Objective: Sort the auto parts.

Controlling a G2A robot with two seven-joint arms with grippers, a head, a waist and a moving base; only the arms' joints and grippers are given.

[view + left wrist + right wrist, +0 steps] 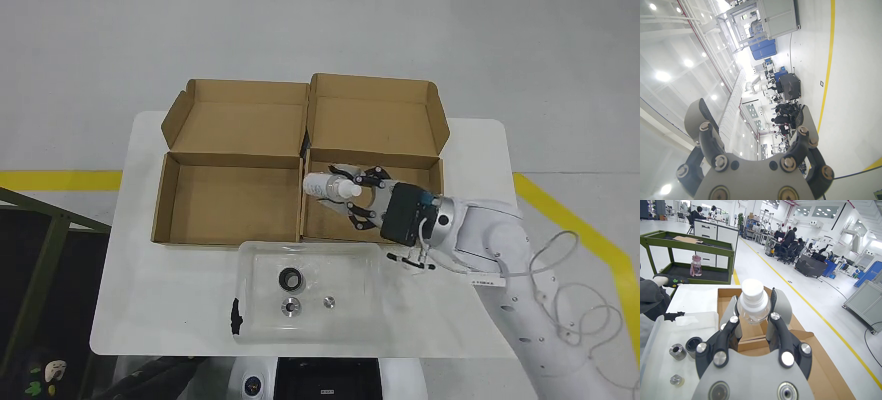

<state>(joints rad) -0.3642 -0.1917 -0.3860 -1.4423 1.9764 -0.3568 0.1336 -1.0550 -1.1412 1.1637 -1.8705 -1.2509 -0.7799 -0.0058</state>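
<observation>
the right gripper (pixel 755 311) has its jaws pinched on a clear bottle (pixel 753 289) with a white cap. one finger presses each side of the rounded body just under the cap's collar, and the base sticks out past the fingertips. the left gripper (pixel 751 111) has its jaws spread wide with nothing between them, and it faces out into the hall.

seen from above, the bottle lies level just beyond the far edge of the clear tray (pixel 350 262). it is over the floor of the cardboard box (pixel 330 228) that stands behind the tray on the right arm's side. its base points toward the second cardboard box (pixel 230 200), which stands behind the tray on the other side.

inside the tray, well apart from the jaws, lie three parts. a dark ringed bearing (pixel 291 279) and a steel bushing (pixel 290 307) are close together, and a small steel piece (pixel 329 300) is beside them.
</observation>
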